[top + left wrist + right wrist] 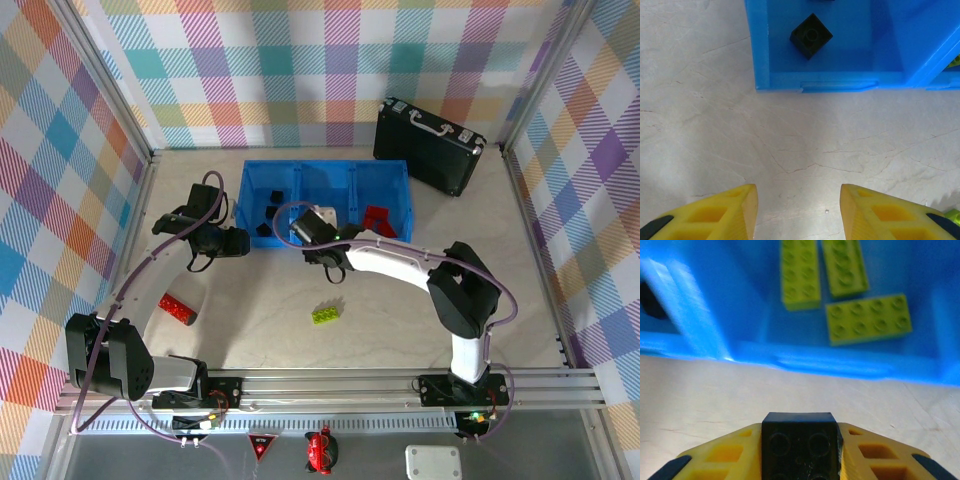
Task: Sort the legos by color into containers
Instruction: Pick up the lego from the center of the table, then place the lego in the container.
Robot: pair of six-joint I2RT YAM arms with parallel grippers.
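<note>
The right gripper (800, 437) pinches a black brick (800, 452) near the blue tray (840, 365); the left gripper (799, 202) hangs spread, seemingly empty, above the table (715, 125).

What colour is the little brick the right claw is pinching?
Black; the brick shows best in the right wrist view.
</note>
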